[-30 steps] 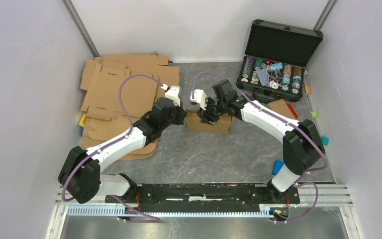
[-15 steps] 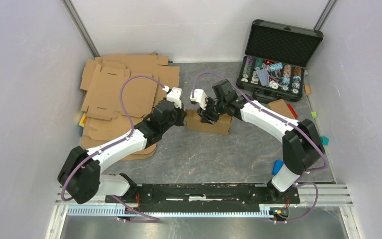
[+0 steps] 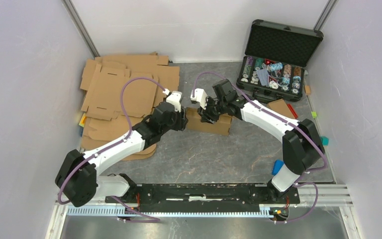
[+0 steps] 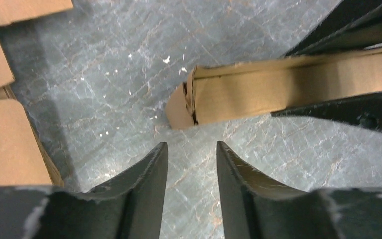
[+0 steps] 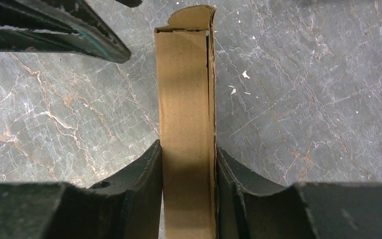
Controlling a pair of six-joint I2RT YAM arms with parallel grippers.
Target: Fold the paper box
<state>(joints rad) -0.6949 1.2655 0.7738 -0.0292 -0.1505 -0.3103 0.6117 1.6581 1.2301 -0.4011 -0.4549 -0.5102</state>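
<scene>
While a pile of flat cardboard sheets (image 3: 124, 94) lies at the far left of the table (image 3: 204, 154), the left arm (image 3: 124, 142) reaches away from it toward the middle. It slants up from its base at the near edge and bends at the elbow. Its wrist is low and points to the right.

The left gripper (image 4: 191, 149) has its two fingers apart, and nothing is between them. It sits just beside the left end of the paper box (image 3: 219, 125) without touching it. A small round flap (image 4: 179, 107) sticks out at that end. I think the gripper waits there so it can push or tuck that flap.

The paper box stands in the middle of the table, between the two grippers. It looks partly folded, and its long side wall stands up.

The right gripper (image 5: 188, 154) is partly open and holds the whole box across its narrow width, one finger on each long side. I think it holds the whole box so it stays put and the fold does not spring open. The right arm (image 3: 273, 124) rises from its base at the near right. It bends at the elbow and stretches left across the table, and its wrist tips down onto the box.

A black case (image 3: 278, 59) of chips stands open at the far right, well apart from all this.
</scene>
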